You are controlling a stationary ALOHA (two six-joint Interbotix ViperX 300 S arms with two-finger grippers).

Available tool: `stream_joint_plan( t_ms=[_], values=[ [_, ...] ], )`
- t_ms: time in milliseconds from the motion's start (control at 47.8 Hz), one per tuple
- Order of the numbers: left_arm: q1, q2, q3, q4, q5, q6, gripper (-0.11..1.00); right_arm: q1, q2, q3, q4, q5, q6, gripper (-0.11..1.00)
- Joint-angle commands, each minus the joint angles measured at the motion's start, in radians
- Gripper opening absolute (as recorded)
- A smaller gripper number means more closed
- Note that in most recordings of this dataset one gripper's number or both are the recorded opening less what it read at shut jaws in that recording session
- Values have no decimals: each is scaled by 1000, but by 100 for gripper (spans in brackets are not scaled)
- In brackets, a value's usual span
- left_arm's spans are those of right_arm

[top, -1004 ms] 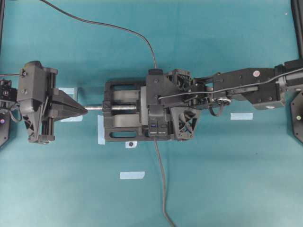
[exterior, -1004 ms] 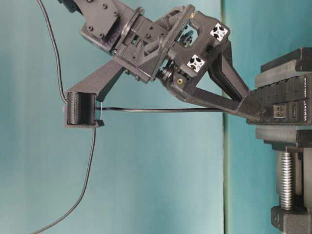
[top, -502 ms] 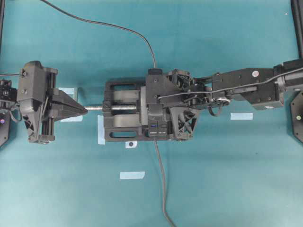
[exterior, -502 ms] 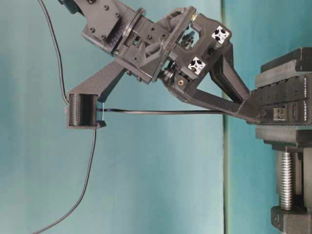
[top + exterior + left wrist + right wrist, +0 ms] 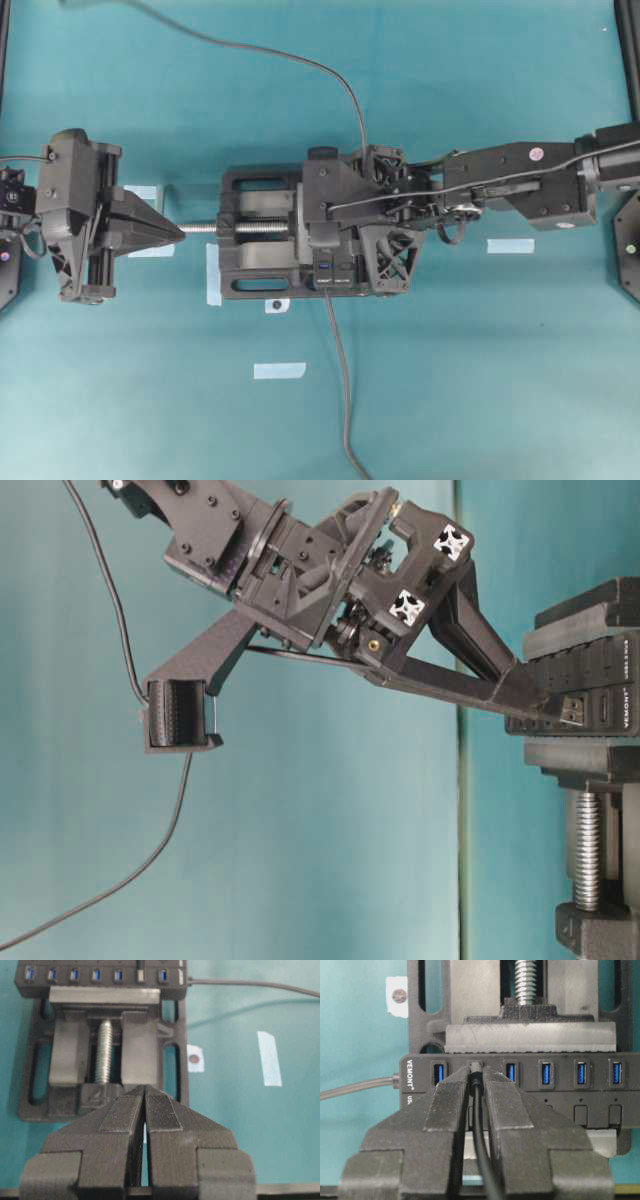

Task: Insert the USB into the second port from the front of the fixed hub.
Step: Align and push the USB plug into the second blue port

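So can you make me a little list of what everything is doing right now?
right claw: shut on the USB
USB: at the second port from the labelled end of the fixed hub; how deep it sits cannot be told
fixed hub: clamped in the vise
left claw: shut, holding nothing, pointing at the vise screw

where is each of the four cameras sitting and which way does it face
Overhead: straight down on the vise, both arms showing, left gripper idle.
Table-level: low, side-on to the fixed hub, right gripper at it.
Left wrist: behind its shut fingers, facing vise and hub.
Right wrist: behind its fingers pinching the USB at the second port.
Both wrist views share the hub's blue ports from opposite sides.
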Motion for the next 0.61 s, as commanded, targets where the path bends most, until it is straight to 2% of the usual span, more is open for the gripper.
stream_joint_plan(
  t_ms=[0,209,586],
  values=[
    [-3,-2,-15,2,-17,-2,0,-5,-5,-18,-2,-2,2,6],
    [-3,-2,-15,2,-17,-2,0,-5,5,-41,-3,31,-3,6],
    [-3,-2,-11,2,-18,-2,0,-6,5,-75,-5,156,-3,6]
  ],
)
